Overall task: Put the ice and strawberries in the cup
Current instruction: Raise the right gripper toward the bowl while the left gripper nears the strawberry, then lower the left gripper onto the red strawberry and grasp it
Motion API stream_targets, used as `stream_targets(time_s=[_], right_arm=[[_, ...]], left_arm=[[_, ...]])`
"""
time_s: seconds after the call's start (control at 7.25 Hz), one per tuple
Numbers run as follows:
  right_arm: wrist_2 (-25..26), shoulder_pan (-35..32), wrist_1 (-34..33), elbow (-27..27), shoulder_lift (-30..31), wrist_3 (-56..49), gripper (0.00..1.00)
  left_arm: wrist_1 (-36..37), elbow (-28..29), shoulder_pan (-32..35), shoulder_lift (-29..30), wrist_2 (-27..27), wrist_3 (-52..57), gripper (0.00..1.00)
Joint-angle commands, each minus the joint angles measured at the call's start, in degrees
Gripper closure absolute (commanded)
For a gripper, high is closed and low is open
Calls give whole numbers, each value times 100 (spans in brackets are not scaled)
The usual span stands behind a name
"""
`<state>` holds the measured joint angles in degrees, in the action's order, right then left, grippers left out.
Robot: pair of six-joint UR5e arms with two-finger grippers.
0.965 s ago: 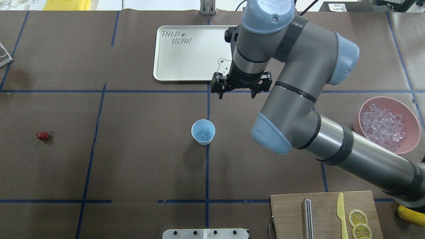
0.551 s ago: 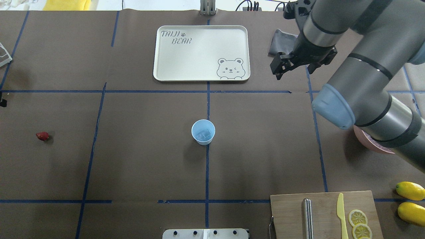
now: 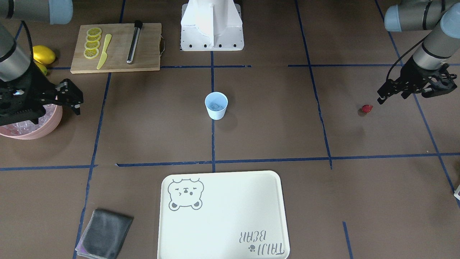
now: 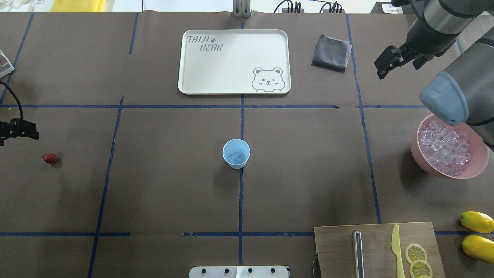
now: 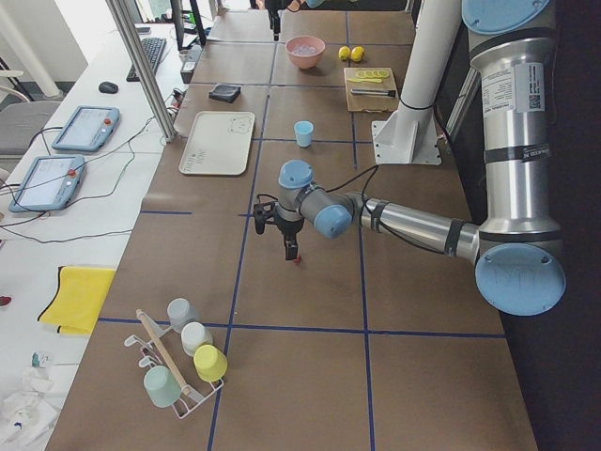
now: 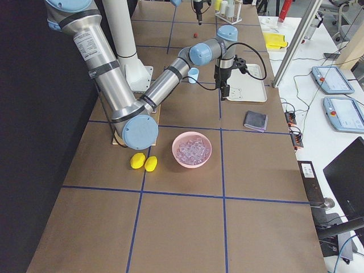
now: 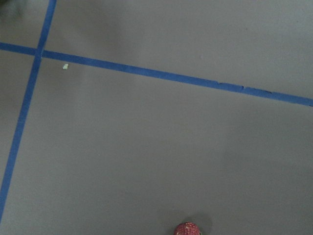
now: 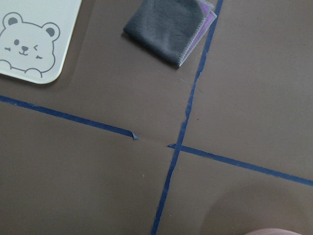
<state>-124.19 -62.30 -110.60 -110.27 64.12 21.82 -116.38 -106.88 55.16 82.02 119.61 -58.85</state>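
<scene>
The brown table, gridded in blue tape, carries everything. Its largest piece is the cream "TAIJI BEAR" tray at the far edge, with nothing on it. Next is the wooden cutting board by the robot's base, holding a metal rod, a yellow plastic knife and 4 lemon slices.

The pink bowl on the robot's right is heaped with ice cubes. The pale-blue cup stands upright at the table's centre on a tape line, with ice in its bottom. A folded gray cloth lies right of the tray, and 2 whole lemons lie beside the board. The strawberry lies alone on the table far to the robot's left, well apart from the cup.

The right gripper hangs beyond the bowl, fingers spread and holding nothing. The left gripper hangs near the strawberry without touching it, fingers also spread.

How many cubes are in the cup is hard to make out — they blur together. From overhead the right arm's elbow covers the bowl's far rim, and the left gripper is cut off at the frame edge. The left wrist view shows only the berry's top — the frame's bottom edge cuts it.
</scene>
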Motion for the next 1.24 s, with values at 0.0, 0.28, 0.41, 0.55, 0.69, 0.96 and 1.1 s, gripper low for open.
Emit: stream_targets(time_s=[0.0, 0.28, 0.41, 0.55, 0.69, 0.96, 1.1], right_arm=[[-157, -334, 3, -3, 232, -336, 0], [-184, -414, 3, -3, 345, -345, 0], [-184, -432, 3, -3, 364, -346, 0], [-184, -450, 3, -3, 390, -346, 0], [-184, -450, 3, -3, 390, -337, 0], [-184, -450, 3, -3, 390, -337, 0], [-184, -467, -5, -3, 399, -337, 0]], left_arm=[[-209, 175, -522, 24, -349, -285, 0], [-253, 395, -656, 182, -386, -364, 0], [-340, 596, -691, 313, -421, -373, 0], [-498, 755, -709, 332, -421, -390, 0], [-500, 826, -752, 419, -421, -390, 0], [-508, 923, -762, 464, -421, -381, 1], [-508, 932, -762, 464, -413, -390, 1]])
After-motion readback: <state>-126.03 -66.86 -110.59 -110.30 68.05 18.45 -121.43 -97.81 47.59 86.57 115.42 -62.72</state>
